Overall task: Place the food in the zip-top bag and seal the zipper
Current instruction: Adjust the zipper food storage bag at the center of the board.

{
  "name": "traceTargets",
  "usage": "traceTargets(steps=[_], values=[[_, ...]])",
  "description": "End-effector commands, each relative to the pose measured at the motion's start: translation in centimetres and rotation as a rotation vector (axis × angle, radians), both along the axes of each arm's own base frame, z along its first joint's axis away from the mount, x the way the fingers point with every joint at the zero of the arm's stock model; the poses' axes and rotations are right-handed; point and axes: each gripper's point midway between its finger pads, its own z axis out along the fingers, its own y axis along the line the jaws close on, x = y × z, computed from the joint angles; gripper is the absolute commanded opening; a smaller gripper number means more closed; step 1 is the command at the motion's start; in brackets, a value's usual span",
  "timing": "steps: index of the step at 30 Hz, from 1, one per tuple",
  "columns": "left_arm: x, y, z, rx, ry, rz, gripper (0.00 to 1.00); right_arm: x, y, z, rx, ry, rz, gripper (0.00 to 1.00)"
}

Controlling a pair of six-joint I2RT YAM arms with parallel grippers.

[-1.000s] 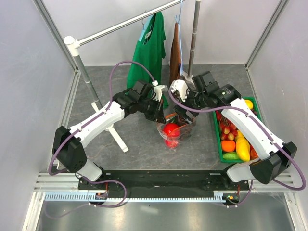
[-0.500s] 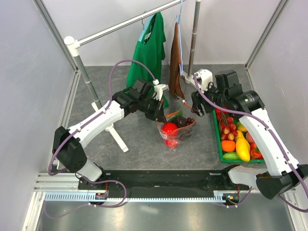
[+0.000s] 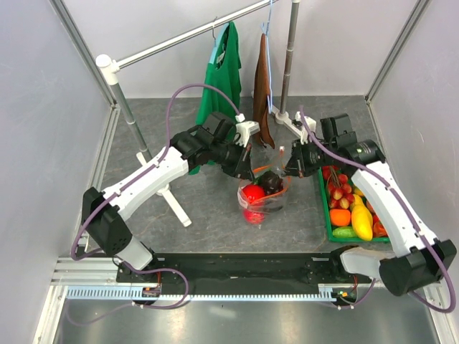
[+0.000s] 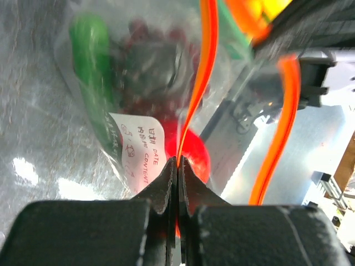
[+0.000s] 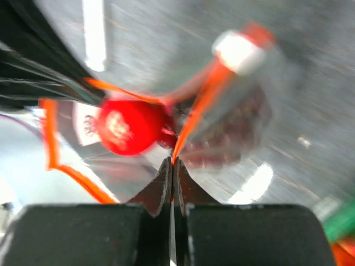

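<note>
Now: left gripper (image 4: pixel 178 166) jaws clamped on zipper (image 4: pixel 201 77) — right gripper (image 5: pixel 171 166) jaws together too, seemingly on same strip, though view blurred. Between them zip-top bag (image 3: pixel 267 204), red apple (image 3: pixel 252 192) and darker fruit (image 3: pixel 271 180) inside; opposed pinches likely tension mouth straight for sealing.

orange-red zipper (image 4: pixel 204 72), red apple (image 5: pixel 127 126)

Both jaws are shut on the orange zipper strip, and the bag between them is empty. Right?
Not empty. The bag holds a red apple and a dark fruit, as the top view shows. Both jaws are indeed shut on the zipper.
</note>
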Motion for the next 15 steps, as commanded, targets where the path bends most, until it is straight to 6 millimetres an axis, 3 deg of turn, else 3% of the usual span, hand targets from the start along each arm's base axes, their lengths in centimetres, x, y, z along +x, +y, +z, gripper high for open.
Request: traceTargets(steps=[1,4,10,11,15], values=[[-0.2,-2.3,3.9,-0.07,-0.074,-0.086,0.02,-2.0,4.0,7.1,0.379,-0.024,0.015,0.0],[-0.9,-3.3,4.7,-0.081,-0.111,-0.137,0.05,-1.4,4.0,8.3,0.443,-0.063,-0.07,0.0],[-3.1,-3.3,2.9,-0.087,-0.045,-0.236,0.19,-1.6,2.5,3.8,0.368,-0.014,-0.182,0.0],[-3.7,-3.2,2.7,-0.097,-0.021,-0.255,0.3,-1.7,2.6,2.6,0.367,0.008,-0.189,0.0],[-4.1,-3.2,2.5,-0.11,0.014,-0.245,0.52,-2.1,2.2,0.6,0.353,0.029,-0.213,0.0]])
